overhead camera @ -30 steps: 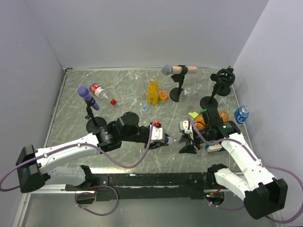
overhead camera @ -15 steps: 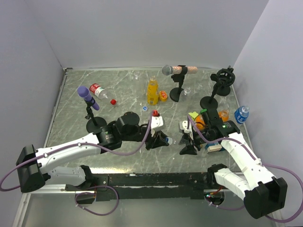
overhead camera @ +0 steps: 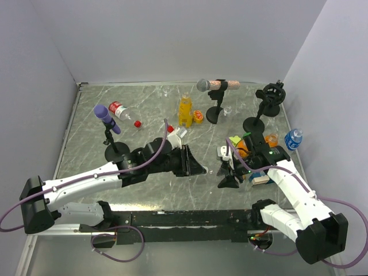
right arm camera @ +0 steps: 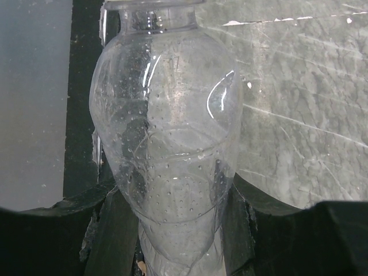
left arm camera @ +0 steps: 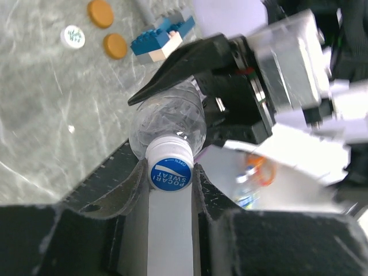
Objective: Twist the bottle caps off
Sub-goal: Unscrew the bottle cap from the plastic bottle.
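Note:
A clear bottle [left arm camera: 169,123] lies level between my two grippers. Its white bottle cap with a blue top [left arm camera: 170,171] is pinched between the fingers of my left gripper [left arm camera: 171,175], which is shut on it. The right gripper [right arm camera: 172,213] is shut on the bottle's dimpled body [right arm camera: 167,149]. In the top view the left gripper [overhead camera: 198,168] and the right gripper [overhead camera: 225,172] face each other near the table's middle front. Further back stand a yellow-orange bottle [overhead camera: 184,110] and a red-labelled clear bottle [overhead camera: 119,109] lying down with its red cap [overhead camera: 137,123] still on. A small blue-labelled bottle [overhead camera: 294,139] stands at the right.
Microphones on black stands surround the work area: a purple one [overhead camera: 107,119] at left, a grey one [overhead camera: 210,85] at the back and an empty clip stand [overhead camera: 270,98] at right. Two brown discs [left arm camera: 100,12], a white bottle cap and a blue block [left arm camera: 164,37] lie near the right arm.
My left gripper has closed on the cap and its wrist has rolled round, its red-marked side swinging up and to the left. The right arm has held still with the bottle.

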